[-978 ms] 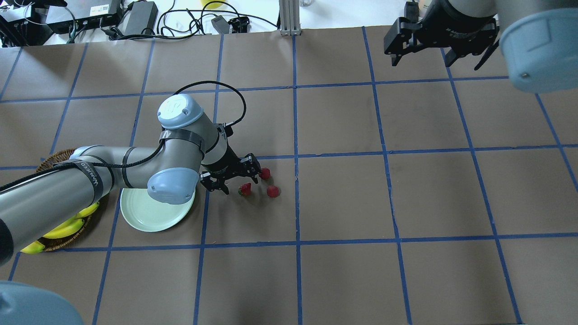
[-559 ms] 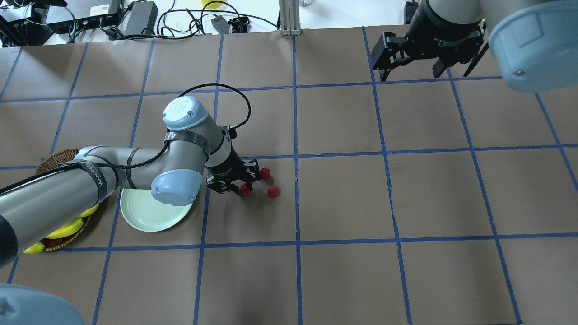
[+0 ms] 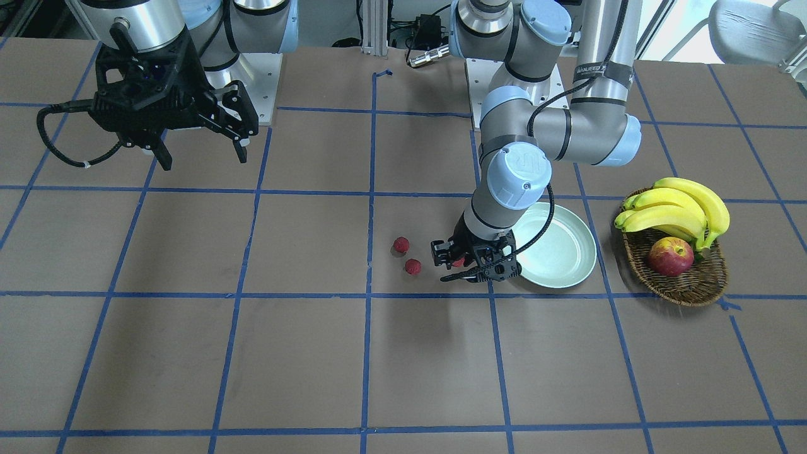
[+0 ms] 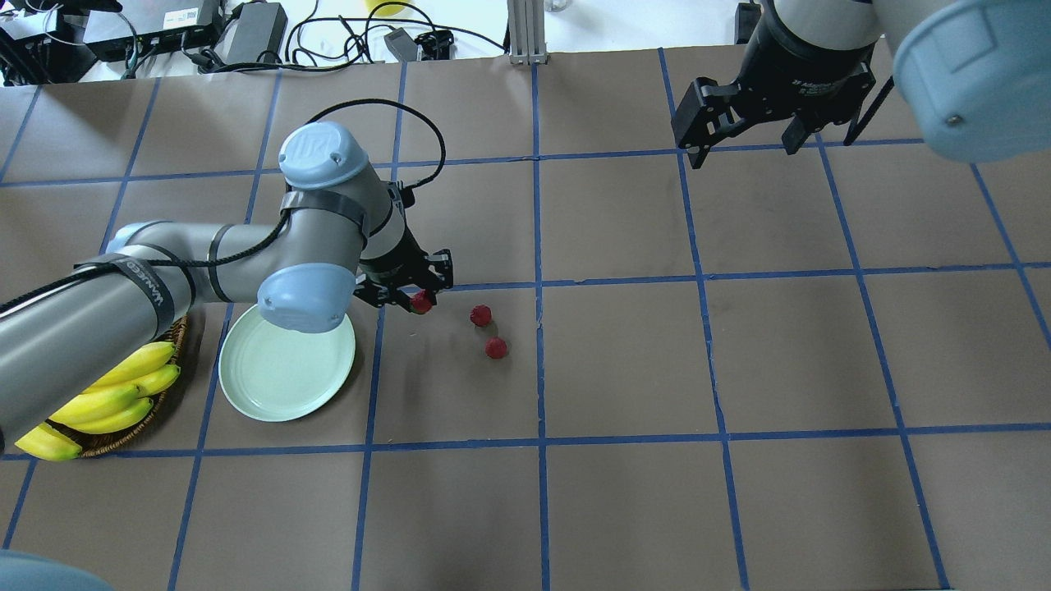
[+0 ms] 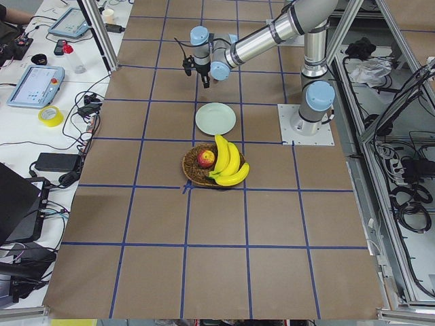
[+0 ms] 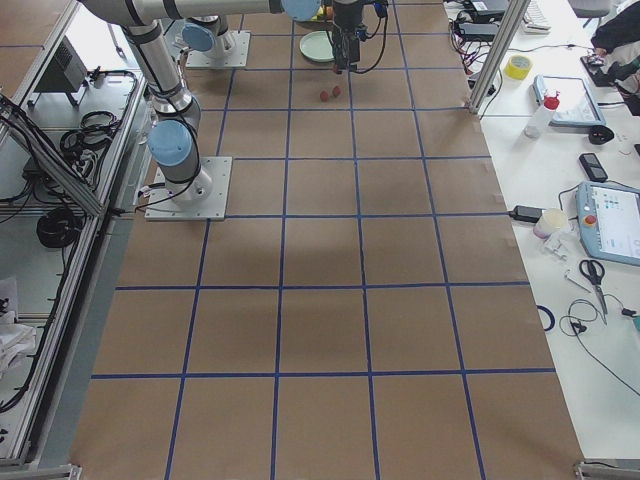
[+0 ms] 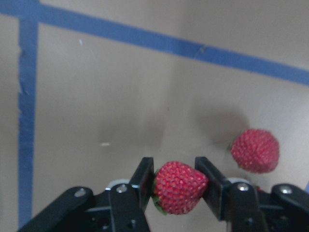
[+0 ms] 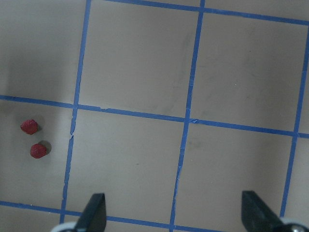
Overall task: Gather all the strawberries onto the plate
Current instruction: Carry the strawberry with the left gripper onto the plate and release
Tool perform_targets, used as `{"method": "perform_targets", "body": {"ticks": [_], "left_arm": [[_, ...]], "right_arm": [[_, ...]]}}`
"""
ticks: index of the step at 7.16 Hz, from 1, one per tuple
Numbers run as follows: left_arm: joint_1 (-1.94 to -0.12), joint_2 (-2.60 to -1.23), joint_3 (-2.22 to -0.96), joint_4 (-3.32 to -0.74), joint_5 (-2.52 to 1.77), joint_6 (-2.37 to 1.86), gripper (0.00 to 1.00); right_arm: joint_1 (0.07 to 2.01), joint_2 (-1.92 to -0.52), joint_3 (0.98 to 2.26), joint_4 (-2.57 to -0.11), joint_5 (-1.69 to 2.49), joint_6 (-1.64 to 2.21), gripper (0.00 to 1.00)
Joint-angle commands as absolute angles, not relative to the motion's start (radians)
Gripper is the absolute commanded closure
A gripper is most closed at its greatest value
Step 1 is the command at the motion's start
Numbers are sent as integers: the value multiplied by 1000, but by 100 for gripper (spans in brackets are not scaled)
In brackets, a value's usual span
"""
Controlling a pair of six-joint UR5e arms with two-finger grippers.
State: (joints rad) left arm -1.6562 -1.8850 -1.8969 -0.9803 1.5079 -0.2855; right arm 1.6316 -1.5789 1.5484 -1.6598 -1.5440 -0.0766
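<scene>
I'm seeing the left gripper (image 7: 176,170) clamping a strawberry (image 7: 180,188) near the plate (image 4: 279,387), the right gripper (image 8: 175,207) hanging spread apart.

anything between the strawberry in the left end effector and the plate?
No objects. The overhead view shows only bare table and a blue tape line between the held strawberry and the plate.

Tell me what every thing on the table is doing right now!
Left gripper: shut on a strawberry.
Held strawberry: pinched between the left gripper's fingers.
Other two strawberries: lying on the table, apart from each other.
Plate: empty.
Right gripper: open, holding nothing.
Basket: holds bananas and an apple.
</scene>
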Motion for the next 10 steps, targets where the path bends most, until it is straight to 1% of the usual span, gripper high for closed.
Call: {"method": "perform_targets", "body": {"ticks": [1, 3, 5, 6, 7, 8, 10], "left_arm": [[-1558, -1875, -1767, -1156, 1618, -139, 100], [-1400, -1876, -1808, -1177, 1665, 1, 100], [-1338, -1885, -1883, -1164, 1677, 58, 100], [-1336, -1897, -1894, -1163, 1677, 49, 72], [-1336, -1894, -1894, -1164, 1669, 46, 9], [-1338, -1882, -1888, -1161, 1664, 41, 0], [-1353, -1868, -1853, -1160, 1579, 22, 0]], "right_arm": [[1632, -1580, 1549, -1648, -1545, -75, 0], [1634, -1578, 1548, -1567, -1545, -66, 0], [1631, -1577, 1549, -1568, -1542, -67, 0], [1629, -1569, 1548, -1566, -1542, -78, 0], [1629, -1566, 1545, -1571, -1546, -74, 0], [1628, -1566, 1540, -1575, -1561, -69, 0], [1590, -1565, 1531, -1586, -1545, -64, 0]]}}
